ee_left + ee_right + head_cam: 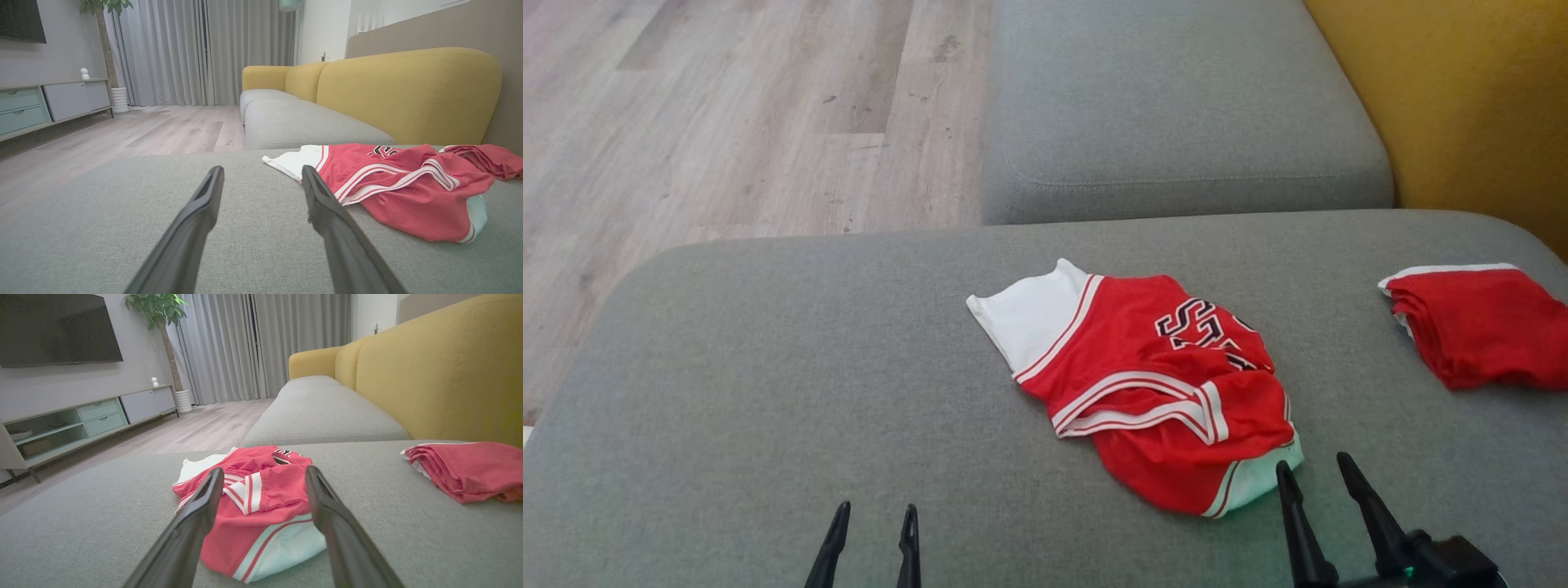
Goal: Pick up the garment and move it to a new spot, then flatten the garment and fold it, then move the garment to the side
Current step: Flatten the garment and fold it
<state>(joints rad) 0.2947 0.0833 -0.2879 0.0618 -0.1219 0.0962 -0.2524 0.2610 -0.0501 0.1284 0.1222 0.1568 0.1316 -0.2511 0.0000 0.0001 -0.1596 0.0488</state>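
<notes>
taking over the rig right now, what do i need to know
Left gripper: open, empty, above the grey cushion, left of the garment.
Right gripper: open, empty, aimed at the garment's near white hem.
Garment: crumpled, mid-cushion, not gripped.
A folded red piece lies to its right.
Done: nothing visible on this garment. Left: pick up, move, flatten, fold, set aside.

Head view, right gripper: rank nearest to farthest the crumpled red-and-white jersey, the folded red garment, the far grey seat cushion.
From the right gripper:
1. crumpled red-and-white jersey: right at the fingertips, ahead and slightly left.
2. folded red garment: ahead and to the right, on the same near cushion.
3. far grey seat cushion: beyond the seam, at the top of the view.
</notes>
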